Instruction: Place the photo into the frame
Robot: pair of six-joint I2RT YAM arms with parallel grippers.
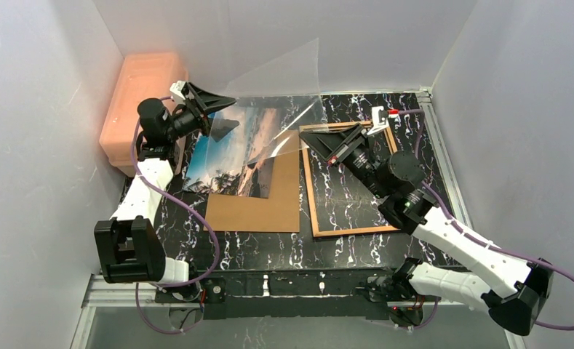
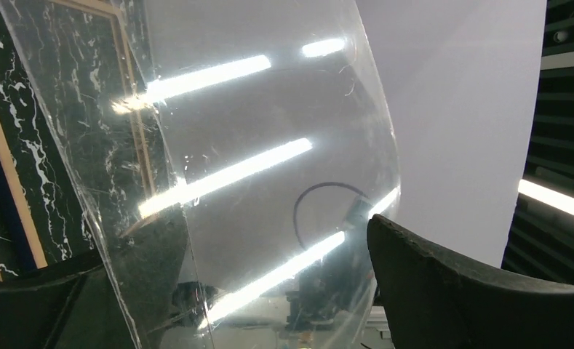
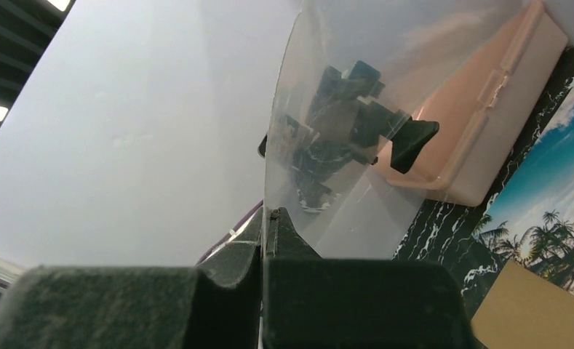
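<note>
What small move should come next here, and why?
Probably close the left pincer on the clear bowed plastic sheet. Its fingers stand wide on either side of the sheet, while only the right pincer is clamped on its other side. The sheet hangs raised over the glossy beach photo, so a second grip should steady it.

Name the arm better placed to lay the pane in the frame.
Right. The right gripper is shut on the pane, right by the frame; the left gripper is open and farther off, over the photo.
</note>
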